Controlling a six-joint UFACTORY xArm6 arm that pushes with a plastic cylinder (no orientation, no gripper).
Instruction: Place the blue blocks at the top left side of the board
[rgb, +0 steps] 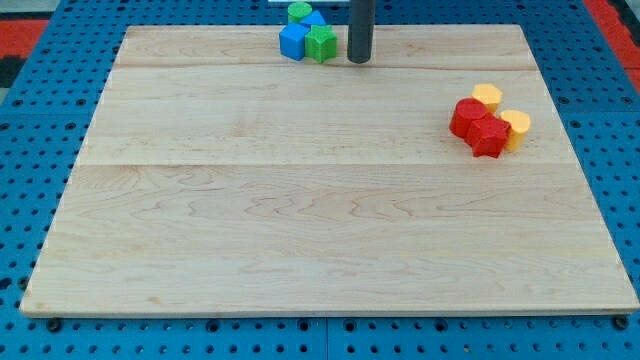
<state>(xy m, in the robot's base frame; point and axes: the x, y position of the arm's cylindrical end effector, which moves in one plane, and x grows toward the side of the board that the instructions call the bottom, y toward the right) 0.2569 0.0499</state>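
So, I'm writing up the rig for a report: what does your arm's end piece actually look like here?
Only the rod shows: a straight, dark grey cylinder entering from the view's top, smooth and unmarked, with a rounded end at my tip. No cables, labels or jaws show. The arm above is out of frame.
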